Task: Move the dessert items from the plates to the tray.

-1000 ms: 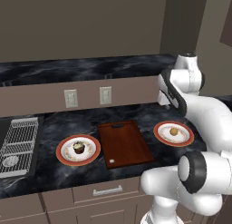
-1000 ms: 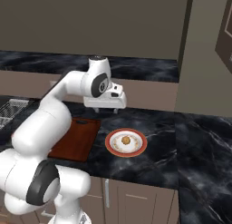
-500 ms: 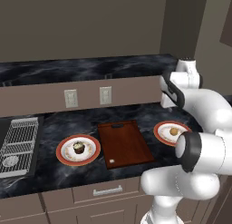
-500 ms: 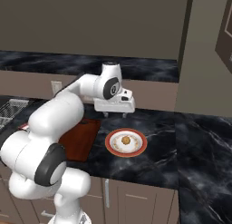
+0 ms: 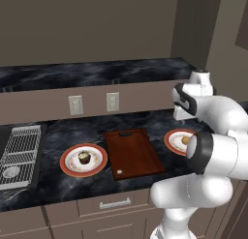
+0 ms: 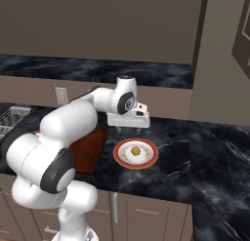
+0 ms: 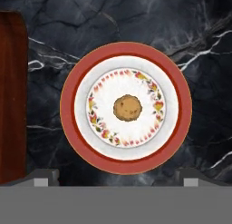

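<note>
**Gripper now lined up over the pastry ball; nothing moved yet**

Starting far left: grey rack (image 5: 22, 151) at the counter's end, no part of the job. Next to it, left plate (image 5: 67, 161) with the chocolate cupcake (image 5: 85, 157) sitting at its centre, untouched and unchanged over the last second. Then the tray (image 5: 133, 152), flat on the dark counter (image 5: 58, 131) between the two plates and bare of any dessert.

Further right, right plate (image 6: 118, 154) with the pastry ball (image 6: 135, 150) resting in the middle of its white centre, also unmoved. Here lies the change: over the last second, a swing of the arm from near the tray's right edge across to this plate, and somewhat lower. Gripper (image 6: 129, 130) now hanging above the plate's far side, pointing down and clear of plate and ball. From the hand view, ball (image 7: 127, 108) almost dead centre, ringed by the plate's red rim (image 7: 68, 109), tray edge (image 7: 11, 96) off to the left. Fingertips spread wide near the two bottom corners of that view, holding nothing.

Judging from this: approach phase, first pick just starting, both desserts left to transfer. Next, probably a straight descent to bracket the ball, then a close. Small and round, so likely to roll if nudged off-centre.
</note>
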{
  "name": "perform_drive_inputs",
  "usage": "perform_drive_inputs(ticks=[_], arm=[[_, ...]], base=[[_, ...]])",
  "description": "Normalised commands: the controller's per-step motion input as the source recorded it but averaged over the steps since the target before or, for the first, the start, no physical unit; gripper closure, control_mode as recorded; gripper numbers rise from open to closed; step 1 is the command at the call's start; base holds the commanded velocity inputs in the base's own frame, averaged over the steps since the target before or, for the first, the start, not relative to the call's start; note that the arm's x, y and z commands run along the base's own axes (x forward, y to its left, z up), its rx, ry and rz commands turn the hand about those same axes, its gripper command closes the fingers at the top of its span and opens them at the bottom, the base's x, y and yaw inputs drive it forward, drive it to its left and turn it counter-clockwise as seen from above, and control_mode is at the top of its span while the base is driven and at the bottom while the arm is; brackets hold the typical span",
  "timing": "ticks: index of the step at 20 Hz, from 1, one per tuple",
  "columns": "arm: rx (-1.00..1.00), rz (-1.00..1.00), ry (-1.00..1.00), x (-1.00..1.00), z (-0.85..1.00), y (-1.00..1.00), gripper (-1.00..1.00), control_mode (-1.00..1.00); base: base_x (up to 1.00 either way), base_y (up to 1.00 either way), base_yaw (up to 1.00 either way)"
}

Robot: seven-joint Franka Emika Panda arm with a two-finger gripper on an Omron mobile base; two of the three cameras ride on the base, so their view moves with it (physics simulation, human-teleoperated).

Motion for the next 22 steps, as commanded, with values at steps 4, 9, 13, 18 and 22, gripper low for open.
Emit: perform_drive_inputs(ticks=[4, 9, 13, 18, 22], arm=[[0.02, 0.00, 0.00, 0.02, -0.41, 0.00, -1.00, -1.00], [0.03, 0.00, 0.00, 0.01, -0.42, -0.01, -1.00, -1.00], [0.02, 0.00, 0.00, 0.00, -0.35, -0.04, -1.00, -1.00], [0.00, 0.00, 0.00, 0.00, -0.27, -0.07, -1.00, -1.00], [0.00, 0.00, 0.00, 0.03, -0.20, -0.16, -1.00, -1.00]], base=[[0.00, 0.00, 0.00], [0.00, 0.00, 0.00], [0.00, 0.00, 0.00], [0.00, 0.00, 0.00], [0.00, 0.00, 0.00]])
